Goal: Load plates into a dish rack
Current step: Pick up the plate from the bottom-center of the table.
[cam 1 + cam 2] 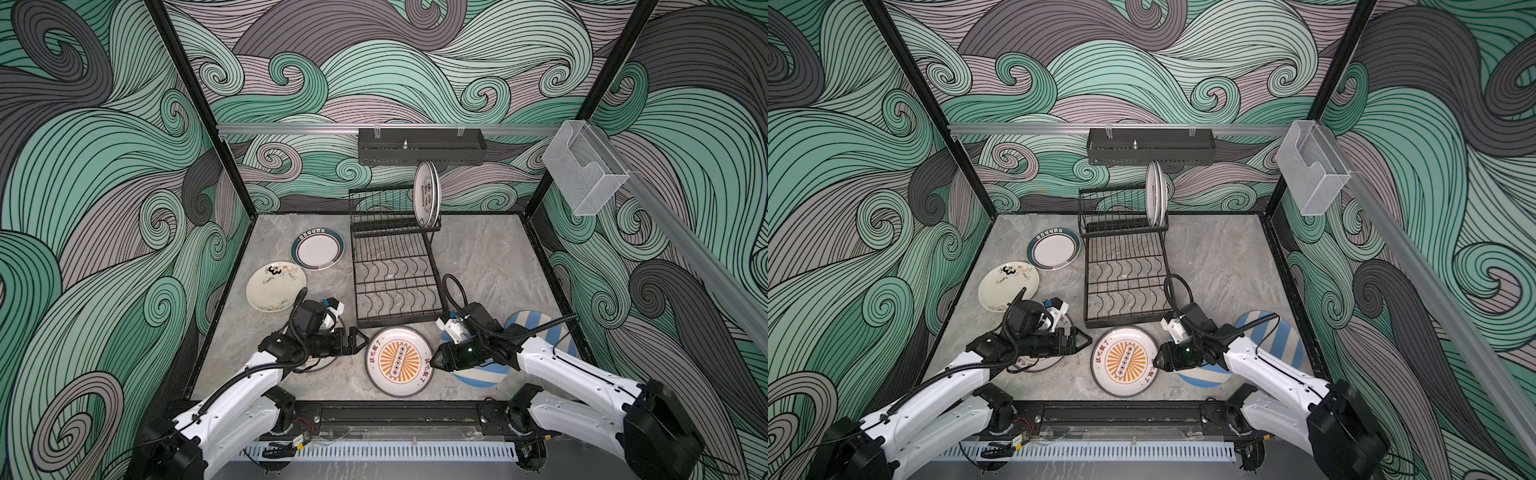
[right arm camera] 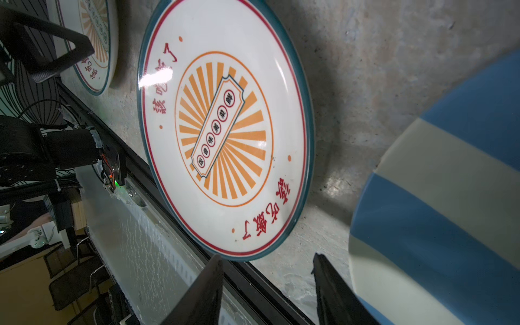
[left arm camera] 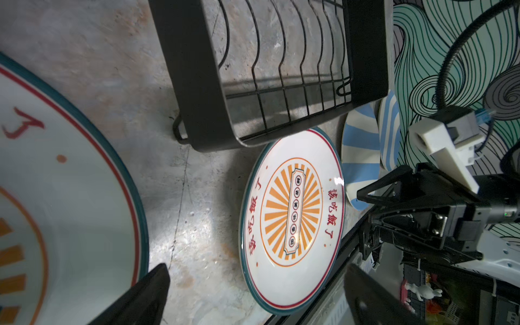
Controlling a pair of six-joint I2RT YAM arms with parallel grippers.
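Note:
An orange-sunburst plate [image 1: 399, 360] [image 1: 1124, 360] lies flat in front of the black wire dish rack [image 1: 395, 266], between both grippers. My left gripper [image 1: 360, 340] [image 3: 257, 295] is open wide just off the plate's left rim, above a second sunburst plate [image 3: 56, 197]. My right gripper [image 1: 434, 362] [image 2: 267, 270] is open at the plate's right rim [image 2: 242, 257], which lies just ahead of its fingertips, nothing between them. Two whitish plates [image 1: 426, 193] stand in the rack's upper tier. Blue-and-cream striped plates [image 1: 540, 332] [image 2: 450, 197] lie under the right arm.
A teal-rimmed plate [image 1: 318, 249] and a whitish plate with dark markings [image 1: 275, 286] lie left of the rack. A black perforated shelf [image 1: 422, 145] hangs on the back wall, a clear box [image 1: 584, 174] at right. A black rail [image 1: 374, 411] borders the table's front.

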